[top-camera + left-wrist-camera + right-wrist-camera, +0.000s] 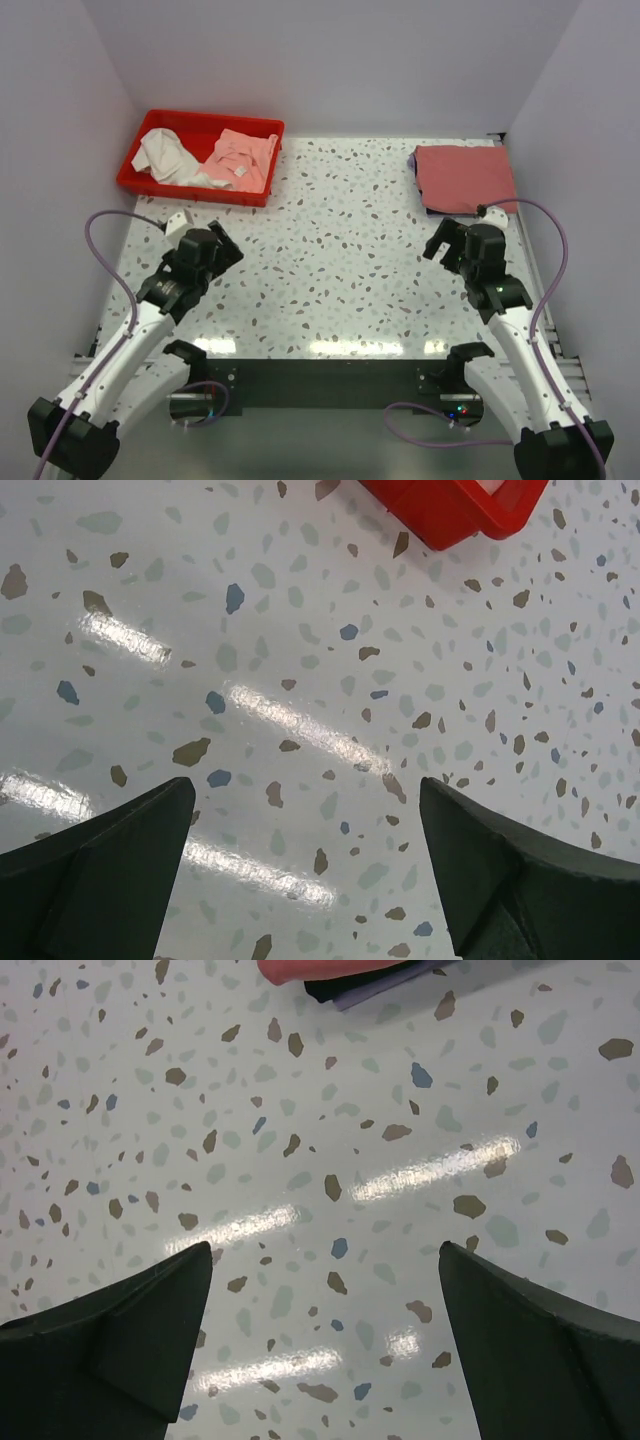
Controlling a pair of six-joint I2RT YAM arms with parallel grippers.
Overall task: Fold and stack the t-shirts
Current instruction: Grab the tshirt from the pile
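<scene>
The speckled table [350, 260] is the work surface, and its whole middle between the two arms is where I would do the folding. At the far left corner stands the red tray [133, 172], and two unfolded t-shirts lie crumpled inside it: the white tee [165, 155] on the left and the pale pink tee [240, 158] on the right, touching each other. At the far right lies the dusty-red tee [465, 175], already folded flat, with a strip of darker cloth [360, 990] showing under its near edge. I judge this is the stack, so two shirts are not yet folded.

The left gripper [226, 243] hovers near the tray and holds nothing. Its jaws are wide apart, and its wrist view shows only bare table between them. The right gripper [437, 242] hovers just before the stack, also spread wide and empty.

The step in hand, I think, is to fetch a shirt from the tray. The pink one is closer to the open table, so I would take it first with the left arm. I would come down over a raised fold of it, not near the tray wall, and pinch only one layer, so that the white tee is not dragged out together with it. After that I would lift it high enough to pass the rim and spread it in the middle, where the right arm can reach it too.
</scene>
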